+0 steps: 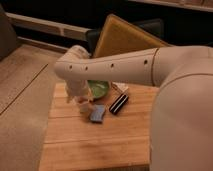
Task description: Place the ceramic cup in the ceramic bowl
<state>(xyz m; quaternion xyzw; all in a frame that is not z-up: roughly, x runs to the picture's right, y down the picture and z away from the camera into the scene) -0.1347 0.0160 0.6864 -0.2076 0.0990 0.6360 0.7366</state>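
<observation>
The green ceramic bowl (99,89) sits near the far edge of the wooden table (100,142), partly hidden by my arm. The pale ceramic cup (85,106) is just in front of the bowl's left side, next to the blue-grey block. My gripper (81,101) hangs at the end of the white arm, right over and at the cup. The arm hides most of the cup, but it is standing on the table.
A blue-grey rectangular block (97,114) lies right of the cup. A black bar (118,104) lies diagonally right of the bowl. A tan padded chair back (122,37) leans behind the table. My white arm (130,65) spans the view's right side.
</observation>
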